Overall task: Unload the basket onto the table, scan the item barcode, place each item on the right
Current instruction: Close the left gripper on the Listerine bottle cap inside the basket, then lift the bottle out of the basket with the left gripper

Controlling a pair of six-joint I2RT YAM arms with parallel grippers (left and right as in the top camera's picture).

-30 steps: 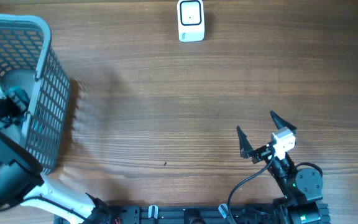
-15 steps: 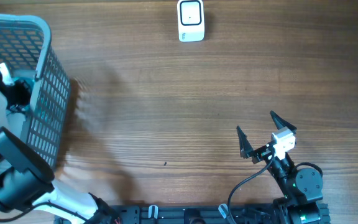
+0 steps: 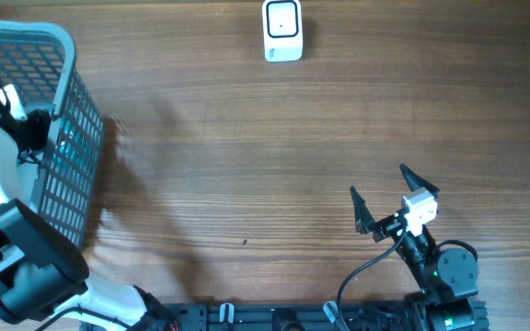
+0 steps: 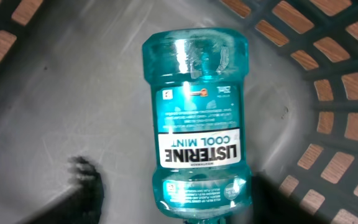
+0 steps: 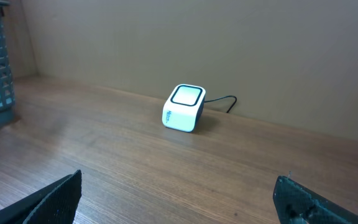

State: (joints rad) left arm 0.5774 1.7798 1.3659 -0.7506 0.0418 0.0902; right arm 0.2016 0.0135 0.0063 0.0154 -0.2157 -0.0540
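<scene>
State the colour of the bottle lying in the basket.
Translucent teal-blue; the bottle shows best in the left wrist view.

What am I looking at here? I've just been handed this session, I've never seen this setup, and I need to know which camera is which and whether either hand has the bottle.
These are two robot arms at a wooden table. One picture looks straight down from above. The other two come from a camera on each arm's wrist. A white scanner stands at the far edge and a grey mesh basket at the left. The left hand reaches into the basket. Its camera shows the teal Listerine bottle lying on the basket floor, with blurred dark fingers spread either side, so it looks open and not gripping. The right hand is open and empty, facing the scanner.
</scene>
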